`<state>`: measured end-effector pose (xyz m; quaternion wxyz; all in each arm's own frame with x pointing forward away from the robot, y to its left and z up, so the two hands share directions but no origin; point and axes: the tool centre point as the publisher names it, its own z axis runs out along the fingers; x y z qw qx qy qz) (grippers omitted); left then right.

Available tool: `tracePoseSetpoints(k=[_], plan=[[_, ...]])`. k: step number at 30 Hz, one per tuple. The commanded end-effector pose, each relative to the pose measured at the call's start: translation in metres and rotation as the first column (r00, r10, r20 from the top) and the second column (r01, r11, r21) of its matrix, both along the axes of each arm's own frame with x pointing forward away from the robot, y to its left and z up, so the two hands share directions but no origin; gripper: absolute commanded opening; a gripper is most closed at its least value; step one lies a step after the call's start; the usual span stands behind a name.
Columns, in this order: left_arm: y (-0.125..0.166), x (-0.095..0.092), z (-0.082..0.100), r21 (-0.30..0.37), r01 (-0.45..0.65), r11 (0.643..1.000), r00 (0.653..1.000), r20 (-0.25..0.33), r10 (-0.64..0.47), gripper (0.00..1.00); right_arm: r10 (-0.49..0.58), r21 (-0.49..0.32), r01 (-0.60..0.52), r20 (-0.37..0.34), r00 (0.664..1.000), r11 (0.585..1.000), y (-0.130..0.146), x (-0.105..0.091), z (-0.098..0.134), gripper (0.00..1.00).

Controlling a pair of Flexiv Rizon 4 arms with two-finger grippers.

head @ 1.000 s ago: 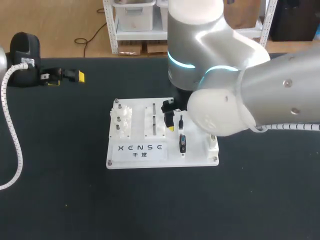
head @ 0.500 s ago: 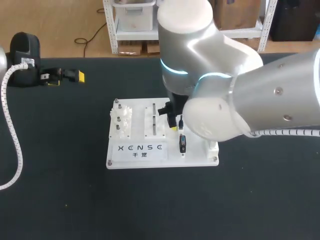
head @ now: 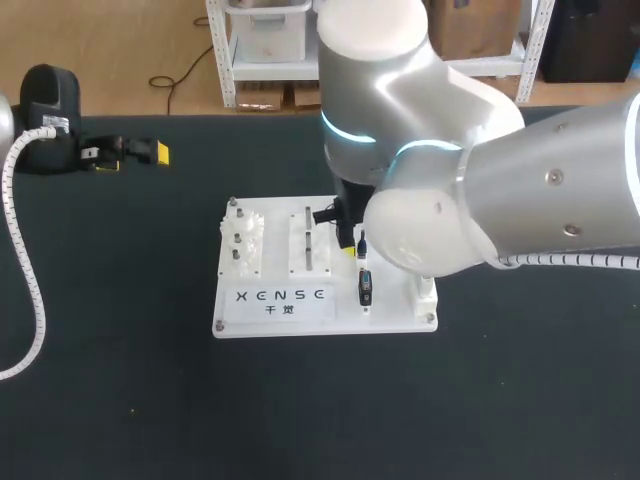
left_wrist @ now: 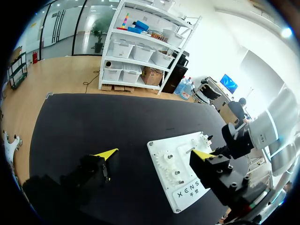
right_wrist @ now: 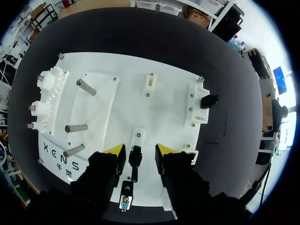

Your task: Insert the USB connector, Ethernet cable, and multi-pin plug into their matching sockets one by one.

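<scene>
The white socket board (head: 275,318) lies mid-table. In the right wrist view my right gripper (right_wrist: 139,150) straddles a small black connector (right_wrist: 135,157) standing on the board (right_wrist: 117,101). Its yellow-tipped fingers (right_wrist: 115,150) are close on both sides, with a thin gap at each, so it is open. Just behind that connector stands a separate silver-blue multi-pin plug (right_wrist: 125,202) under the gripper. Another black plug (right_wrist: 208,100) sits in a white holder (right_wrist: 196,111) at the board's far side. My left gripper (left_wrist: 153,153) is open and empty, off the board (head: 132,158).
White gears (right_wrist: 47,96) and three metal pegs (right_wrist: 75,127) take up one end of the board, and a small white socket (right_wrist: 150,80) stands near its middle. In the head view my right arm (head: 480,190) hides the board's right rear corner. A spiral cable (head: 25,270) hangs at the table's left.
My right arm has shifted a little to the left over the board. Its fingers have drawn in from wide apart to close beside the black connector. The left arm has stayed put.
</scene>
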<state>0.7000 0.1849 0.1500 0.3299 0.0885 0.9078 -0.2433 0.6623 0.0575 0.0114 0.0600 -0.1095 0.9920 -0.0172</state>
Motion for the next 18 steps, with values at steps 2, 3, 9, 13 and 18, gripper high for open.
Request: tracePoseSetpoints(k=[2,3,9,13,18], plan=[[0.0000,0.0000,0.0000,0.000,0.000,1.000,1.000,0.000,0.000,1.00,-0.014,0.001,0.014,0.001,1.000,1.000,0.0013,0.0005,0.0004,0.29],[0.0000,0.0000,0.0000,0.000,0.000,1.000,1.000,0.000,0.000,1.00,-0.016,0.000,0.016,0.001,1.000,1.000,0.0013,0.0005,0.0004,0.28],[0.0000,0.0000,0.0000,0.000,0.000,1.000,1.000,0.000,0.000,1.00,-0.021,-0.001,0.021,0.004,1.000,1.000,0.0017,0.0005,0.0011,0.19],[0.0000,0.0000,0.0000,0.000,0.000,1.000,1.000,0.000,0.000,1.00,-0.020,0.002,0.020,0.007,1.000,1.000,0.0024,0.0010,0.0021,0.07],[0.0000,0.0000,0.0000,0.000,0.000,1.000,1.000,0.000,0.000,1.00,-0.008,0.004,0.008,0.026,1.000,1.000,0.0036,0.0010,0.0064,0.00]])
